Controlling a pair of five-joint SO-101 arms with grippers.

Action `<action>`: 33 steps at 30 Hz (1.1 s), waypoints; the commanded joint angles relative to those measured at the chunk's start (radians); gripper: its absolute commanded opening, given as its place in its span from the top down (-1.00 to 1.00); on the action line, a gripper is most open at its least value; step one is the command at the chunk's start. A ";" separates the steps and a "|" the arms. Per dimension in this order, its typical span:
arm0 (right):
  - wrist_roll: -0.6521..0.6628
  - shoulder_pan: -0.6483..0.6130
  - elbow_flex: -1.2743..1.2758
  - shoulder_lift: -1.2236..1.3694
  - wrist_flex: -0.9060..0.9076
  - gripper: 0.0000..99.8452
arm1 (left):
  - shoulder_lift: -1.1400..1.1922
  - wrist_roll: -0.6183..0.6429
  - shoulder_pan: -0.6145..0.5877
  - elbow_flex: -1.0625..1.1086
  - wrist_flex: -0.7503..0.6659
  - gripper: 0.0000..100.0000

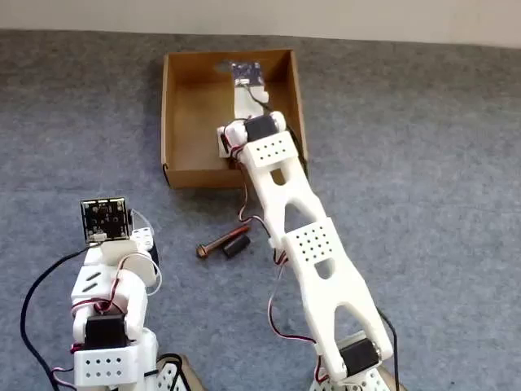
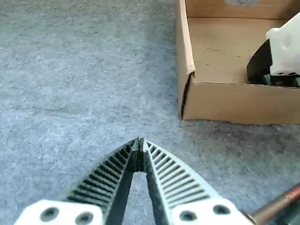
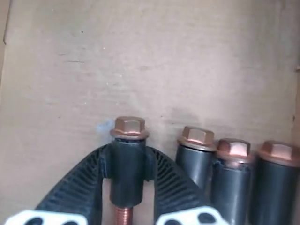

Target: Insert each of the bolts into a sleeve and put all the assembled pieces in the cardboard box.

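right claw [image 3: 127, 159] was down in the cardboard box [image 1: 173, 122], clamped on a sleeved bolt [image 3: 129, 127] just beside three finished pieces [image 3: 233, 168]. drop-off step, i reckoned: next i'd need to release and lift clear. left claw [image 2: 139, 146] sat pinched shut, empty, over the carpet [image 2: 70, 70]; one loose bolt [image 1: 213, 246] and sleeve [image 1: 237, 247] lay outside the box.

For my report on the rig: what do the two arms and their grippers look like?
Both arms are white with black motors. The right arm has grids of small holes and oval slots, with thin red, white and black wires alongside. A black cable loops beside the left arm. The left gripper has black ribbed fingers; the right gripper has black ribbed ones.
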 commanded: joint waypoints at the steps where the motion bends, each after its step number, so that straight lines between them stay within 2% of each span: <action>1: 0.041 0.001 -0.025 -0.007 -0.018 0.99 | -0.002 0.006 -0.012 0.004 -0.023 0.93; 5: 0.238 0.001 -0.024 -0.030 -0.013 0.99 | -0.002 0.006 -0.012 0.004 -0.023 0.93; 7: 0.270 0.002 -0.024 -0.042 -0.013 0.99 | -0.002 0.006 -0.012 0.004 -0.023 0.93; 13: 0.253 -0.001 -0.024 -0.048 -0.012 0.99 | -0.002 0.006 -0.013 0.002 -0.023 0.93; 18: 0.068 0.025 -0.024 -0.048 0.016 0.99 | -0.002 0.006 -0.013 0.002 -0.023 0.93; 28: 0.063 0.044 -0.024 -0.054 0.058 0.97 | -0.002 0.006 -0.013 0.002 -0.023 0.93; 33: 0.058 0.044 -0.024 -0.054 0.059 0.64 | -0.002 0.006 -0.013 0.002 -0.023 0.93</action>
